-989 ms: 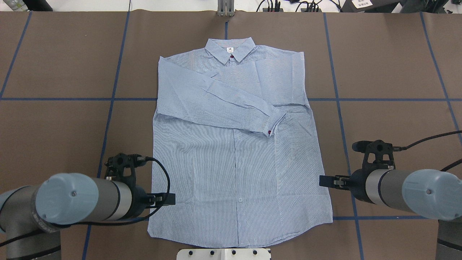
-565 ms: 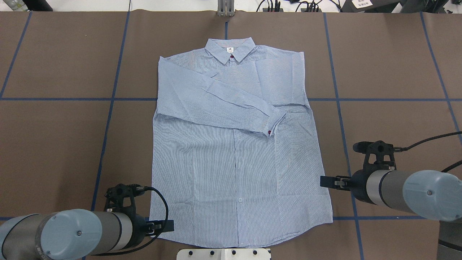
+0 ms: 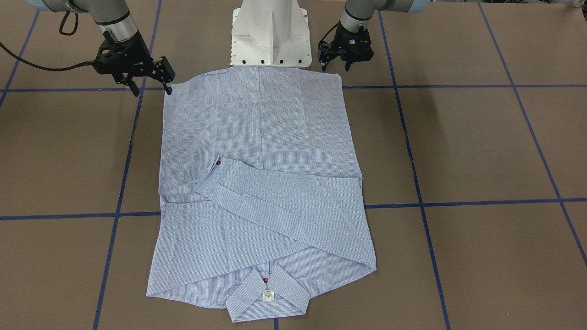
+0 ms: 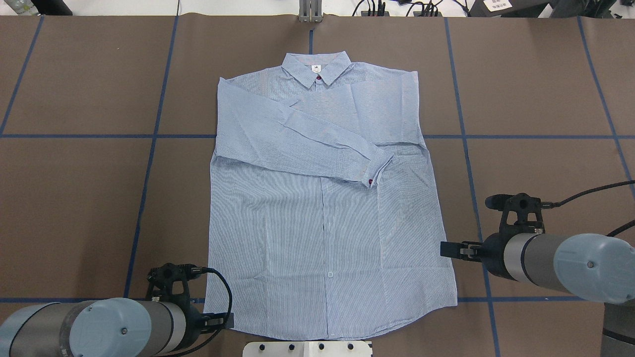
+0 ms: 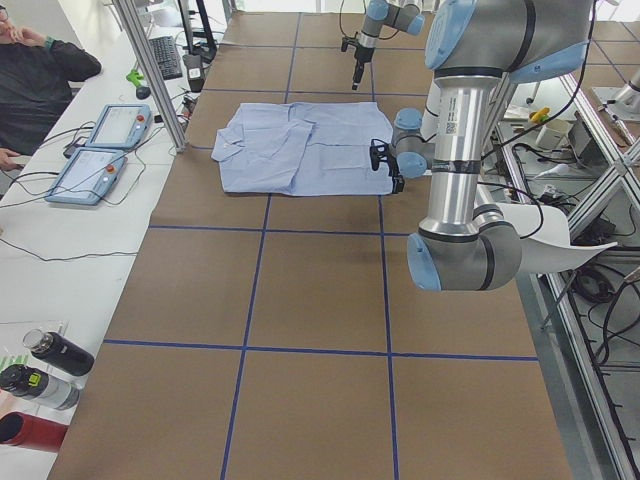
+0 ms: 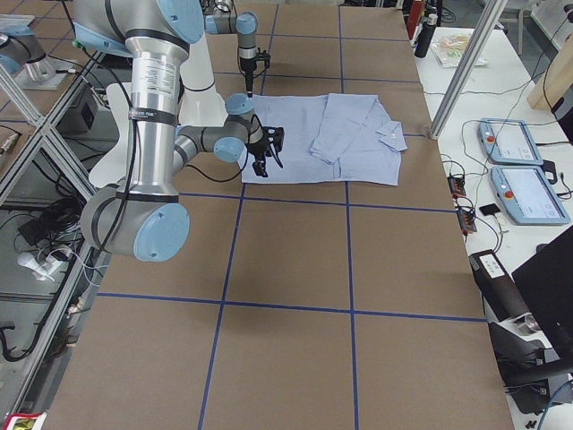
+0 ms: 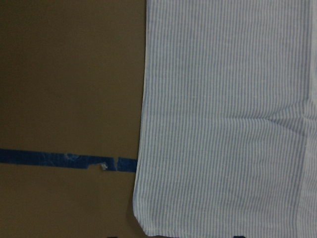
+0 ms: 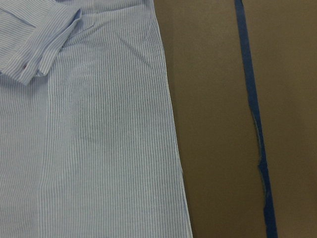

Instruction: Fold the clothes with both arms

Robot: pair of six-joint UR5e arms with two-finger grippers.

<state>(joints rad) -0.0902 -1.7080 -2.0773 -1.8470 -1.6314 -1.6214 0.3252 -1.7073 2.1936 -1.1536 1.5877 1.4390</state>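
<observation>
Both sets of jaws gape wide: your left gripper [image 3: 335,68], half-hidden overhead, sits at the shirt [image 3: 257,137]'s 7 o'clock corner, right gripper [image 3: 152,89] at 4 o'clock.

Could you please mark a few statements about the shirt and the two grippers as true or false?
1. The shirt lies front up, with its collar at the end away from the robot. True.
2. Both sleeves are stretched straight out to the sides. False: the sleeves are folded in across the chest.
3. The right gripper is shut on the hem. False: the right gripper is open beside the shirt's edge, with nothing between its fingers.
4. The left gripper is open, next to a hem corner of the shirt. True.
</observation>
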